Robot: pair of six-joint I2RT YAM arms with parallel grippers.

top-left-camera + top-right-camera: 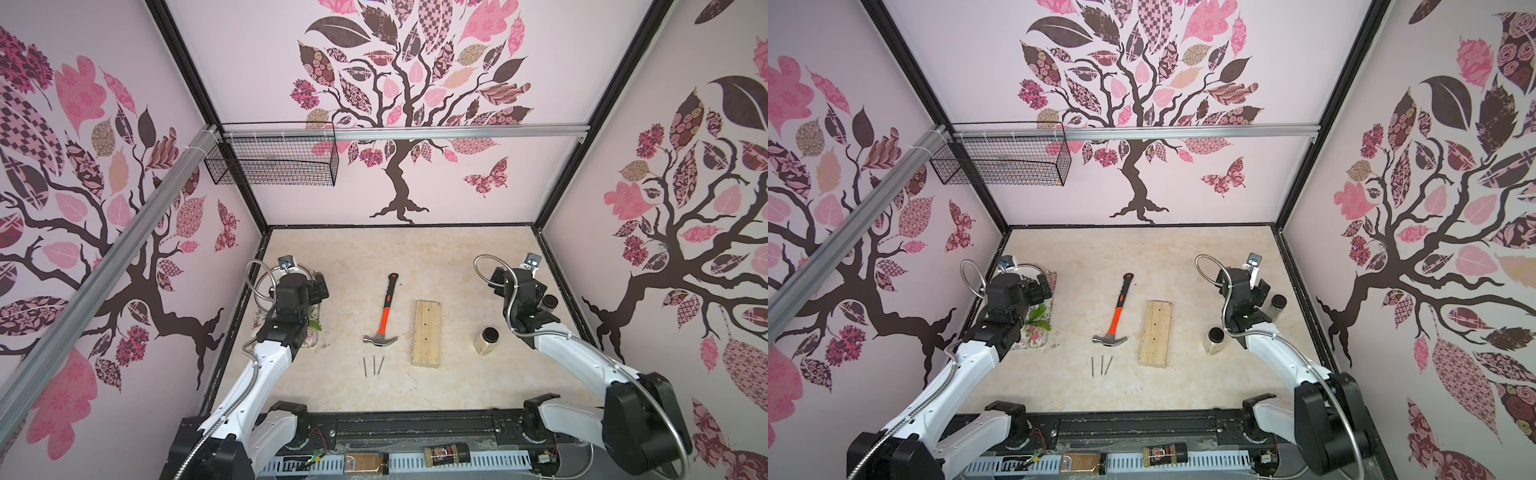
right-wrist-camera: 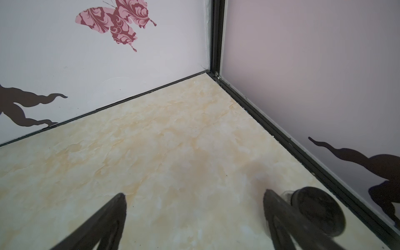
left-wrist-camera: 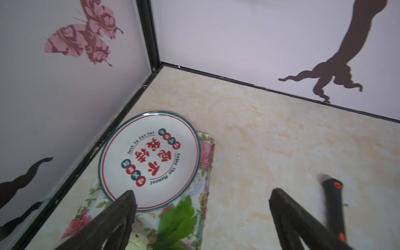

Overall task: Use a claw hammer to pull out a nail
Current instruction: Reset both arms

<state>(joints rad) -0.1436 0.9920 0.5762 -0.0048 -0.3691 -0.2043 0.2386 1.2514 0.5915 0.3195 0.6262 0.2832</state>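
- Flat at mid-table, the hammer [image 1: 384,309]: steel head toward 6 o'clock, black and orange handle toward 12 o'clock, touched by neither arm.
- Just beside it at 3 o'clock, a wooden block [image 1: 427,333] lying lengthwise, with small dark holes on top and no standing nail to make out.
- At 6 o'clock of the head, three nails [image 1: 373,365] loose on the table, side by side.
- Left gripper [image 3: 201,192] with jaws wide and empty, out at 9 o'clock above a plate [image 3: 151,121] on a flowered tray [image 3: 208,155].
- Right gripper [image 2: 194,193] likewise wide and empty, out at 3 o'clock beside a jar [image 2: 318,210].
- Judging by this, pulling probably finished: tool set down, arms parked at the sides.
- At most, left to do: checking the block for a nail too small to see from here.
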